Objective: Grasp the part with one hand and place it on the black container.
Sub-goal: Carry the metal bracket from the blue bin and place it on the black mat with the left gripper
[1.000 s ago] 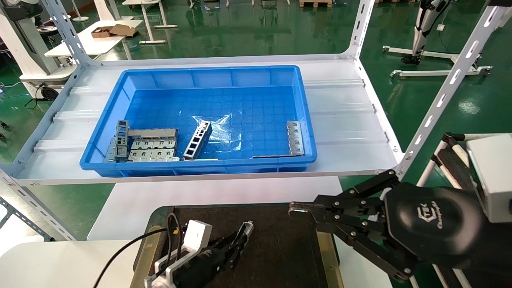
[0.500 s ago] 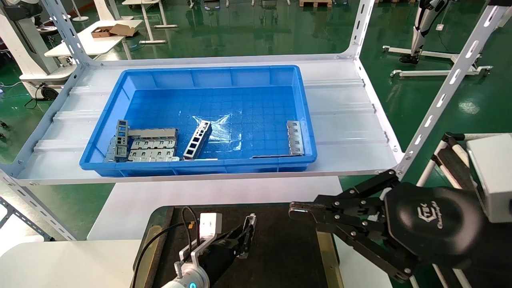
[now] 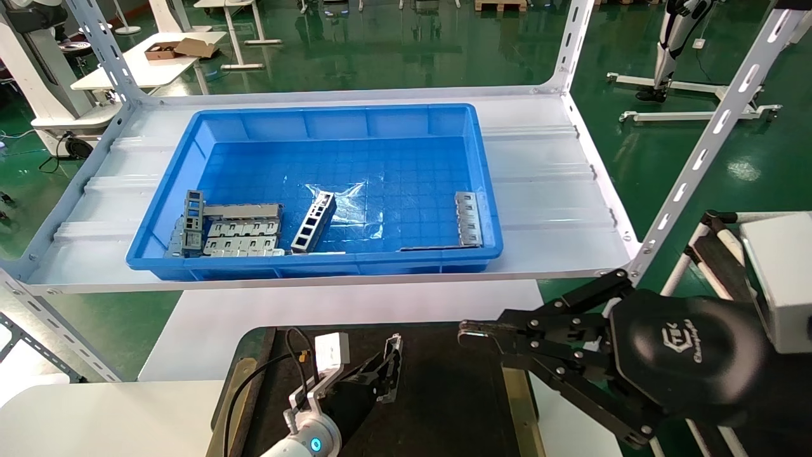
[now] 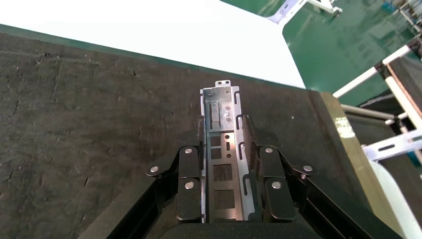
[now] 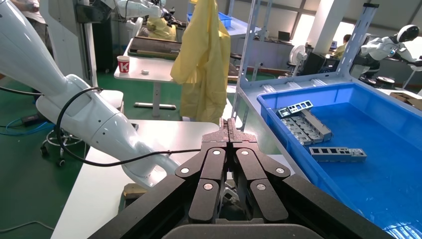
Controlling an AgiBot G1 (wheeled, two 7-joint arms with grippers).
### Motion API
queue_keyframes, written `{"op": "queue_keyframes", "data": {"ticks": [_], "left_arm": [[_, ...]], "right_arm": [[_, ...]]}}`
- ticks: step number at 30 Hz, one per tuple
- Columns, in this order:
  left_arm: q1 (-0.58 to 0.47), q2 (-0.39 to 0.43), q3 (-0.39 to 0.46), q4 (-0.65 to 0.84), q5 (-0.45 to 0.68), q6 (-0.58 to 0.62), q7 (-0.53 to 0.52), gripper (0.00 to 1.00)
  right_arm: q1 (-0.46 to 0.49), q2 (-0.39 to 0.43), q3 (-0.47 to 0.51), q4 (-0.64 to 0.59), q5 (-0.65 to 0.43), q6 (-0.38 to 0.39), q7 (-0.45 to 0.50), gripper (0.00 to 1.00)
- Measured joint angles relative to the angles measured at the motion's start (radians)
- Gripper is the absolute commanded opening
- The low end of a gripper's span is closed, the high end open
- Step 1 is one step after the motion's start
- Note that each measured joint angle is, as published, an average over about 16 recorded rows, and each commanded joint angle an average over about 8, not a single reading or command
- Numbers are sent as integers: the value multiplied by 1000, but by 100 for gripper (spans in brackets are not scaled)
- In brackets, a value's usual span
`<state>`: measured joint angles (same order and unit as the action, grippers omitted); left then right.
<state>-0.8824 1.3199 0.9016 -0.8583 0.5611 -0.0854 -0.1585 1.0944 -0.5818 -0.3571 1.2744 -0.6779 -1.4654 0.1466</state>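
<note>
My left gripper (image 3: 387, 371) is shut on the part (image 4: 221, 142), a narrow grey metal channel with small rectangular cutouts. The part sticks out beyond the fingertips and shows in the head view (image 3: 394, 362) too. It is held low over the black container (image 3: 444, 393), a flat matte black tray with brass-coloured strips, also seen in the left wrist view (image 4: 89, 124). I cannot tell whether the part touches the tray. My right gripper (image 3: 469, 331) is shut and empty, held above the tray's right side; its fingertips (image 5: 230, 128) meet.
A blue plastic bin (image 3: 330, 120) stands on the white shelf behind the tray. It holds a ladder-like frame (image 3: 314, 222), flat silver plates (image 3: 241, 236) and another plate (image 3: 468, 219). Slotted shelf posts (image 3: 704, 152) rise at the right.
My left gripper, with the part, has moved forward and a little down over the black tray, and the wrist has turned. The right arm has not moved.
</note>
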Motion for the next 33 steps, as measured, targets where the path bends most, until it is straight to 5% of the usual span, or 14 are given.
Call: {"op": "queue_keyframes", "data": {"ticks": [16, 17, 24, 25, 33], "left_arm": [[23, 25, -46, 28, 14, -2, -26, 2], [24, 25, -46, 28, 15, -2, -28, 7], [28, 26, -47, 30, 16, -1, -43, 92], [28, 26, -48, 29, 15, 0, -45, 99], [35, 20, -62, 15, 19, 22, -61, 100]], "right_arm": [[0, 0, 0, 0, 0, 0, 0, 1], [0, 0, 0, 0, 0, 0, 0, 10], [0, 0, 0, 0, 0, 0, 0, 97], [0, 0, 0, 0, 0, 0, 0, 100], [0, 0, 0, 0, 0, 0, 0, 100]]}}
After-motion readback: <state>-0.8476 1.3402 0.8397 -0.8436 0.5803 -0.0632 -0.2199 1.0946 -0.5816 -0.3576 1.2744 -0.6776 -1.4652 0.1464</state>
